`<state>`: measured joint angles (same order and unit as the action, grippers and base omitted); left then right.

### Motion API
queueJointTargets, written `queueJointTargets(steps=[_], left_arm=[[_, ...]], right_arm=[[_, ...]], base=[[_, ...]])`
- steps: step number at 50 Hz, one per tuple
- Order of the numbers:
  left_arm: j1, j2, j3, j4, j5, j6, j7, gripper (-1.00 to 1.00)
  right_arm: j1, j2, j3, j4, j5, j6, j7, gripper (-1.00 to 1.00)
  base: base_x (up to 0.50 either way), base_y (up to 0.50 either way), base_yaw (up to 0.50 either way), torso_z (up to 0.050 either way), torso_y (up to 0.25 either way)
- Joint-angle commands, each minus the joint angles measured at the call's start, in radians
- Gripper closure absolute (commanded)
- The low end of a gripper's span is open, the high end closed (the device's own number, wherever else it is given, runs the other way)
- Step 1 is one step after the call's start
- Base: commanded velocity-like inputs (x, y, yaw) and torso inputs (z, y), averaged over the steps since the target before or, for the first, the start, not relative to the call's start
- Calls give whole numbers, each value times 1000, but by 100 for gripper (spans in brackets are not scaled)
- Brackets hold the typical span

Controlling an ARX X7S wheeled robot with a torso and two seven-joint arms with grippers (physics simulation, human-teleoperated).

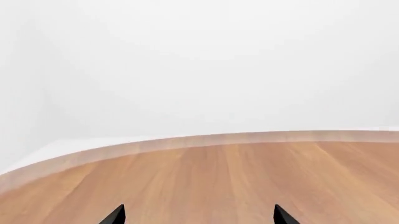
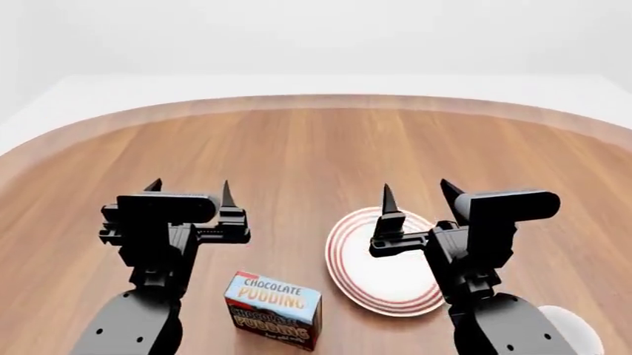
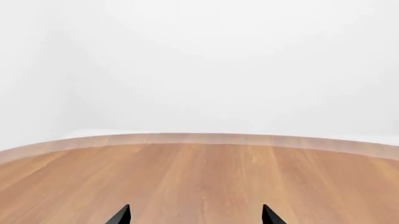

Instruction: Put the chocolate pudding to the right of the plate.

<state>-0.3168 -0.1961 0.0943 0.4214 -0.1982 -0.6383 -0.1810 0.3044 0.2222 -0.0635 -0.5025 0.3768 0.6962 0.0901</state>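
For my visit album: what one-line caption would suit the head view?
Two open grippers, left and right, hover over a wooden table; the chocolate pudding lies left of the plate.

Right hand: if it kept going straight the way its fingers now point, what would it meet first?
Nothing, as far as the views show. The right hand is open, pointing across the bare wooden table toward its far edge. The plate lies beneath it, not ahead. Height above the wood is unclear.

Bare simulated room; round wooden table point(image 2: 316, 148), blank white walls point(image 3: 199, 60).
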Motion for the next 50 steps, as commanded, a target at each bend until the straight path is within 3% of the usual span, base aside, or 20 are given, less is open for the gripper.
queueJointTargets(steps=[1,12,23,30,35,40,44,50], left_arm=[[4,-5,-2,-4,-6,7,-6,-100],[4,-8,-1,-14,-12,16,-10,-100],[10,-12,4,-21,-15,25,-14,-100],[9,-14,4,-20,-20,26,-17,-100],[10,-15,9,-30,-21,34,-18,-100],[8,-17,11,-39,-21,39,-18,-100],[3,-20,7,-45,-24,40,-20,-100],[4,-21,8,-52,-23,50,-23,-100]], right_arm=[[0,2,-4,16,-3,-8,10,-100],[11,6,-9,20,8,15,18,-100],[0,11,-17,33,24,-18,-10,-100],[2,17,-19,35,15,-21,2,-100],[29,23,-21,23,19,86,52,-100],[36,102,-108,-67,26,189,14,-100],[41,124,-85,-139,84,277,3,-100],[145,127,32,-294,243,633,38,-100]], base=[[375,0,0,0,0],[34,0,0,0,1],[483,0,0,0,0],[0,0,0,0,2],[0,0,0,0,0],[0,0,0,0,0],[0,0,0,0,0],[0,0,0,0,0]])
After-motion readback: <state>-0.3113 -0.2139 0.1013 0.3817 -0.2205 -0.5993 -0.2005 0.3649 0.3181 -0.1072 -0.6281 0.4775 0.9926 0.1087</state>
